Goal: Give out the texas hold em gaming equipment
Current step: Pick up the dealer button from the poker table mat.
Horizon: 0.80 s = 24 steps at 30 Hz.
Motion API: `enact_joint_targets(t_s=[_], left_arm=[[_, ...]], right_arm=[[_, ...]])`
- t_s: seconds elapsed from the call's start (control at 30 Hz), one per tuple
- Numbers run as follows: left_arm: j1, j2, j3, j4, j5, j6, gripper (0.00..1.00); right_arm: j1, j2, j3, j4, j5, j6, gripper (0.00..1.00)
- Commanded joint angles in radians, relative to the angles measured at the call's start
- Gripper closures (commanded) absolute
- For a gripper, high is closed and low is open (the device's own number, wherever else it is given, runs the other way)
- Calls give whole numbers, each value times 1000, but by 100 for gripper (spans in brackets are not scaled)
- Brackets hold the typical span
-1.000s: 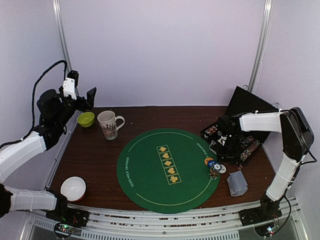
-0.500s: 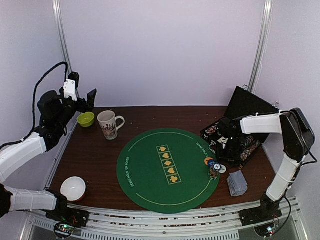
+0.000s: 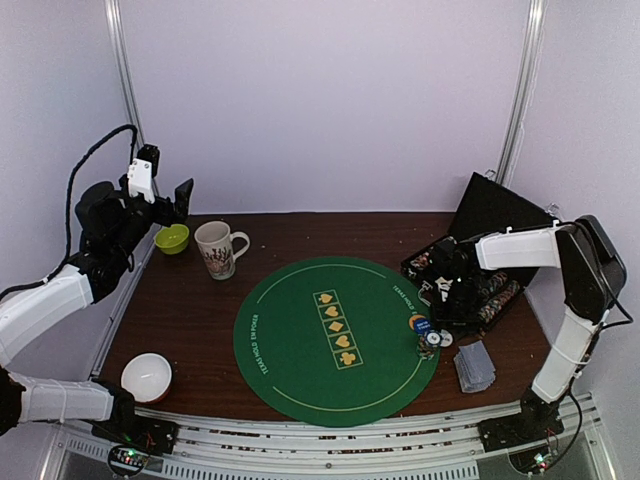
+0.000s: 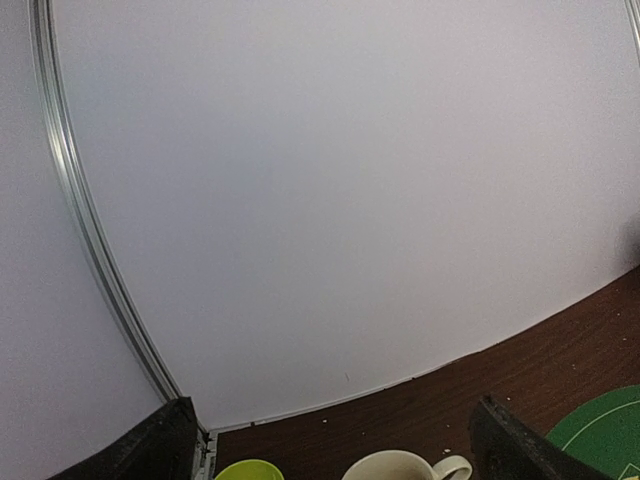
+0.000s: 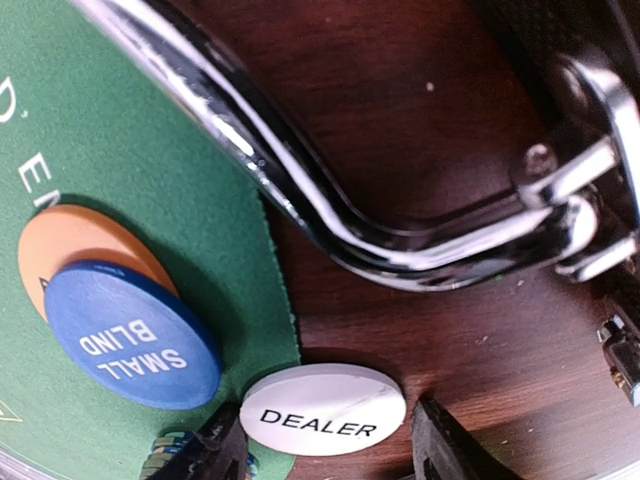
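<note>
Right gripper (image 3: 452,300) barely moved by the near side of the open chip case (image 3: 492,288), staying low over the button discs by the right edge of the worktop (image 3: 190,310); its jaws stood narrowly parted either side of the white DEALER disc (image 5: 322,410), which lay flat at the rim of the green mat (image 3: 300,340), with no firm clamp evident. Blue SMALL BLIND disc (image 5: 130,335) overlapped the orange disc (image 5: 75,245) on the mat just beside it, and the grey-backed card stack (image 3: 474,366) sat toward the near-right corner. Left gripper (image 3: 162,190) hung spread wide, holding nothing, above the far-left corner.
</note>
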Motion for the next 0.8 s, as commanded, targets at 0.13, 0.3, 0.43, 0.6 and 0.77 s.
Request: enact_joint_targets(t_s=[0.13,0.3,0.43,0.6,0.77], left_arm=[[-6,-3,2,53,13,7,2],[-5,-2,2,53,10,10,2],[-5,2,2,55,10,9,2],[-6,2,3,56,13,9,2],[-6,0,4,56,11,12,2]], right_arm=[[-23,25,1,-26,73,-5,49],[-39,18,0,-38,82,-12,53],[-45,2,0,-39,84,-15,58],[-46,-20,23,-48,77,-25,60],[-45,-40,43,-66,77,-30,60]])
